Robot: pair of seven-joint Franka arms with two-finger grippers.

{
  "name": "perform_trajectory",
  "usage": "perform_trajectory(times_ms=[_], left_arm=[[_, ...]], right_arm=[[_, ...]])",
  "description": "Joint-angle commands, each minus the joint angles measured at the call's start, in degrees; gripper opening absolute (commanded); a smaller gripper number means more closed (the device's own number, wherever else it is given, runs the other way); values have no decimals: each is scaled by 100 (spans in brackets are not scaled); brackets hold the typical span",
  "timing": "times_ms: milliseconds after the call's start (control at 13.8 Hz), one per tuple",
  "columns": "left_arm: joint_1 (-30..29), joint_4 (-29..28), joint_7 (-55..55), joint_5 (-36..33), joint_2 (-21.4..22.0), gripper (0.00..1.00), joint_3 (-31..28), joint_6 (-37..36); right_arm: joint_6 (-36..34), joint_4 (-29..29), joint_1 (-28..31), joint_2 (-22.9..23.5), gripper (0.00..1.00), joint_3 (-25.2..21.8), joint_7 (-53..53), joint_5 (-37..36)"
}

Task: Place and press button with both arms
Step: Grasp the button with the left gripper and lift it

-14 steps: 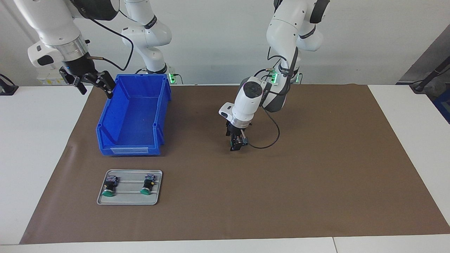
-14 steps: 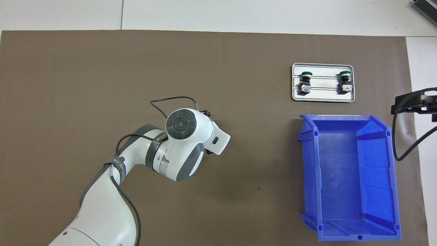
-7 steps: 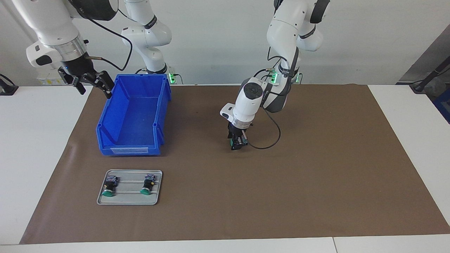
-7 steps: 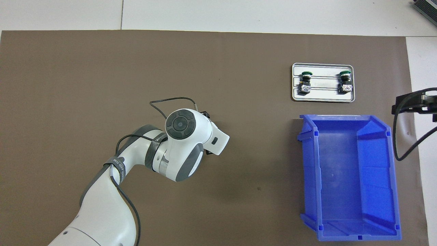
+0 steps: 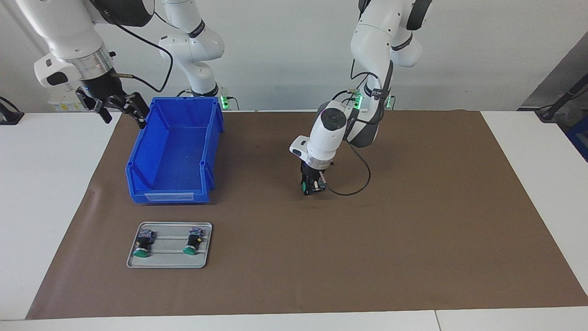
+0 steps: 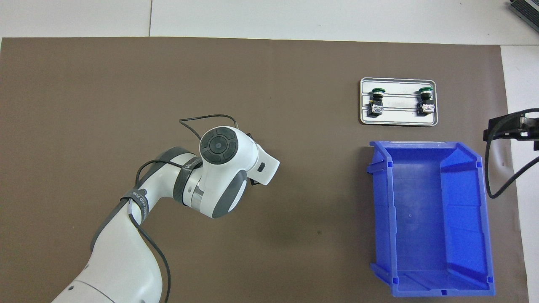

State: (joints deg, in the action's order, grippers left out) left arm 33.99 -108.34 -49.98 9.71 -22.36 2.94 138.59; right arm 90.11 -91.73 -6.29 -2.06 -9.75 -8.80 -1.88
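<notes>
In the facing view my left gripper (image 5: pixel 311 186) points down at the middle of the brown mat (image 5: pixel 413 230), its tips at the mat. Its fingers are shut on a button (image 5: pixel 304 186) whose green cap shows on the side toward the right arm's end. From overhead the left wrist (image 6: pixel 219 147) hides this gripper and its button. Two more green-capped buttons (image 5: pixel 142 243) (image 5: pixel 193 241) lie on a grey tray (image 5: pixel 168 263). My right gripper (image 5: pixel 115 106) hangs open and empty in the air over the table beside the blue bin (image 5: pixel 172 151).
The empty blue bin (image 6: pixel 429 219) stands at the right arm's end of the mat. The grey tray (image 6: pixel 398 121) lies just farther from the robots than the bin. A black cable (image 5: pixel 356 181) loops from the left wrist over the mat.
The left gripper's fingers have drawn in around the button, and its wrist has shifted slightly toward the left arm's end. The right arm has barely moved.
</notes>
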Motion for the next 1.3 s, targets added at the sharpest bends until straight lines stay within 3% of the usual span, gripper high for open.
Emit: perform_trajectory(times_ms=[0,289,940,1229], left_arm=[[-111,-265,260,-83,503,0,-13,-122],[-470,-433,139,258,786,0,31,62],[-1245,-1153,-3743,5229,1120,0,13,343],[-1280,-1400,-5001,6875,1199,0,13,591]], right_arm=[[-11,-170,75,-155,100,17,107,109],[-19,-188,75,-163,100,0,107,109],[-46,-188,75,-163,100,0,107,100],[-55,-188,75,-163,100,0,98,100]])
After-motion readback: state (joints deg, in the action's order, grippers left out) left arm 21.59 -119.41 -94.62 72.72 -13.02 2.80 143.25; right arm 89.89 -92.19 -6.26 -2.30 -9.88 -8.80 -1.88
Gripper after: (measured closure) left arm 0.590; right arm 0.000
